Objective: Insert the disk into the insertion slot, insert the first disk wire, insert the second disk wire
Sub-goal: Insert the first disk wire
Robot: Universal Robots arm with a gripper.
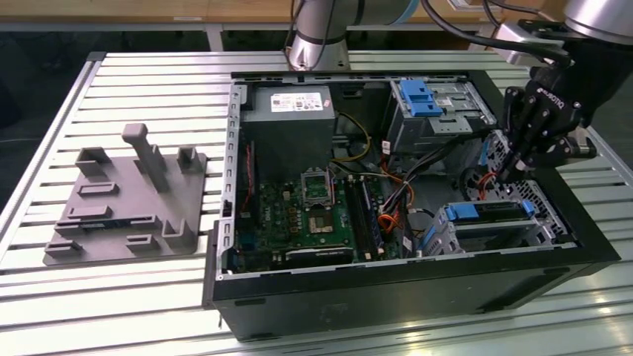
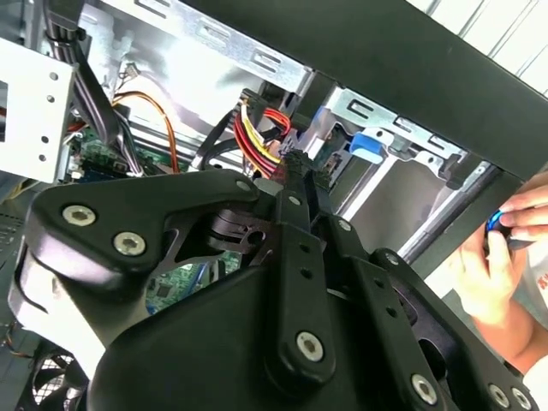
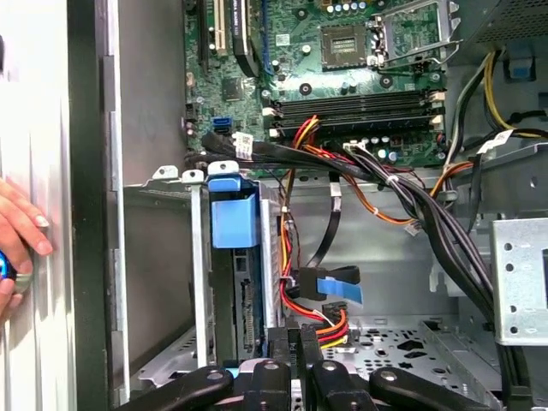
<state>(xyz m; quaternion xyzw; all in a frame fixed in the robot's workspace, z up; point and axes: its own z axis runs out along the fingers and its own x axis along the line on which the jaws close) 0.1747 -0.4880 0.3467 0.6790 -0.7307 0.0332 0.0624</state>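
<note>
— Counting disks: how many are seen?
— One disk (image 1: 490, 211) is seated in the insertion slot (image 1: 546, 219), lower right in the exterior view.
— And the gripper (image 1: 506, 172)?
— Its two fingers (image 2: 288, 193) are pressed together beside red-yellow wires (image 3: 330, 324).

Blue-framed silver disk (image 1: 487, 211) inside the low perforated-metal insertion slot (image 1: 499, 236).

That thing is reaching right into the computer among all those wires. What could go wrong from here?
1. Snagging: the tool sits low inside the case, right beside the red and yellow wires, with a thick black cable bundle close by. A careless move could tug one loose.
2. A person's hand rests at the case's edge, not far from the arm, and might get bumped.
</note>
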